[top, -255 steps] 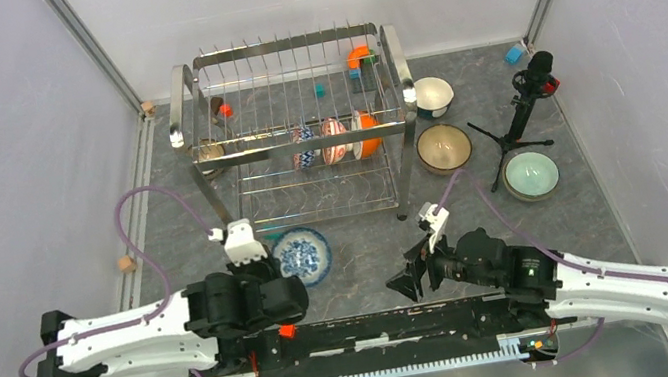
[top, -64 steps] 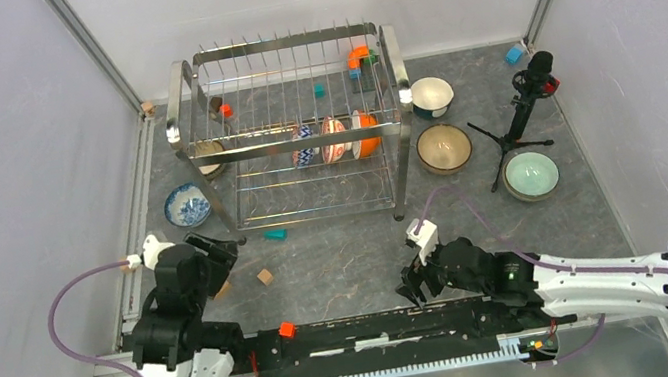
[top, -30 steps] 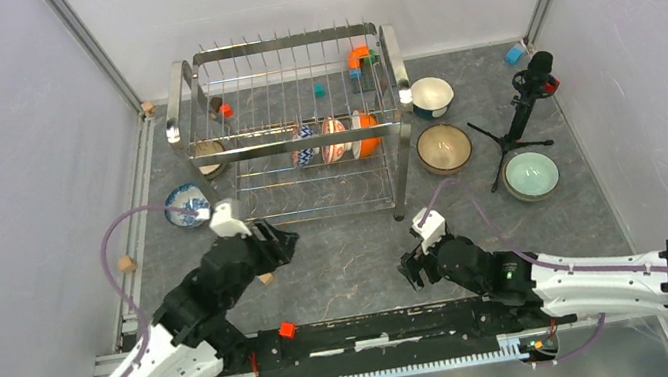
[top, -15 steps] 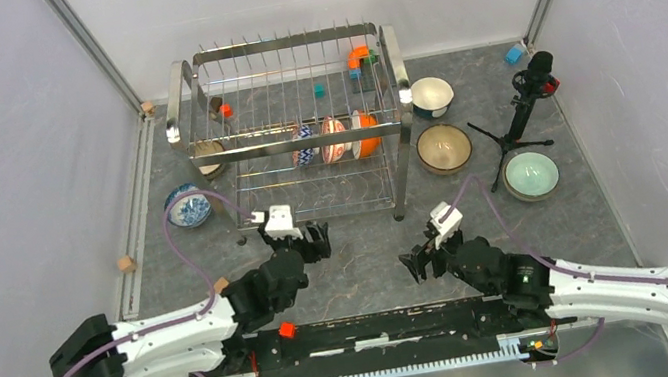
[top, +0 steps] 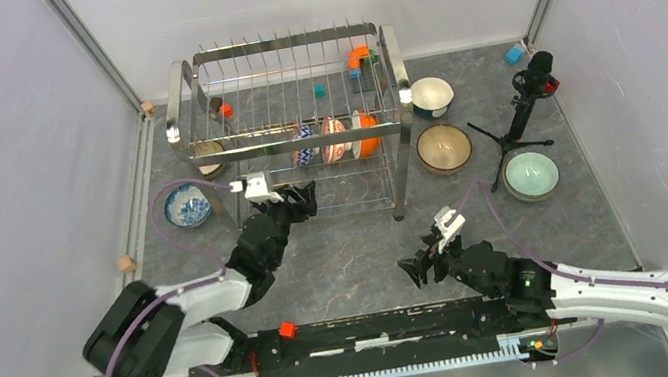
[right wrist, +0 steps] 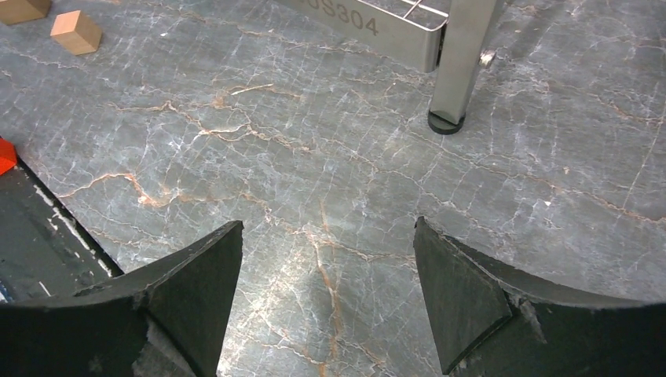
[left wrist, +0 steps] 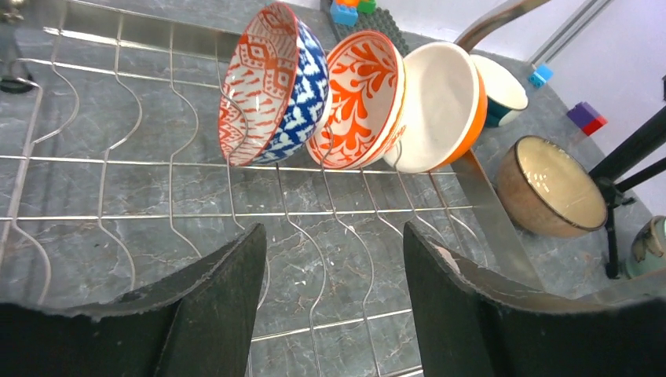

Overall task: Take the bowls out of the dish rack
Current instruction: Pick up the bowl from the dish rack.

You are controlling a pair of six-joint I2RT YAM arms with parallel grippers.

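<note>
Upper centre: chrome dish rack [top: 294,124], at least three bowls left on edge inside: blue-and-red bowl [left wrist: 275,82], orange-patterned bowl [left wrist: 361,98], orange bowl [left wrist: 444,102]. Already out on the table: blue-patterned bowl [top: 186,206] at left, tan bowl [top: 444,148] and two more at right. Probably about half done. Left gripper [left wrist: 334,243] open, empty, facing the racked bowls. Right gripper [right wrist: 327,236] open, empty, lower centre.

In the left wrist view the pale green bowl [left wrist: 650,245] is cut off at 3 o'clock, and the teal-and-white bowl [left wrist: 503,86] is half hidden behind the orange bowl [left wrist: 436,106]. From above, a tan bowl [top: 209,152] at the 9 o'clock end of the dish rack [top: 287,42] is masked by wire, its pattern too small to tell
</note>
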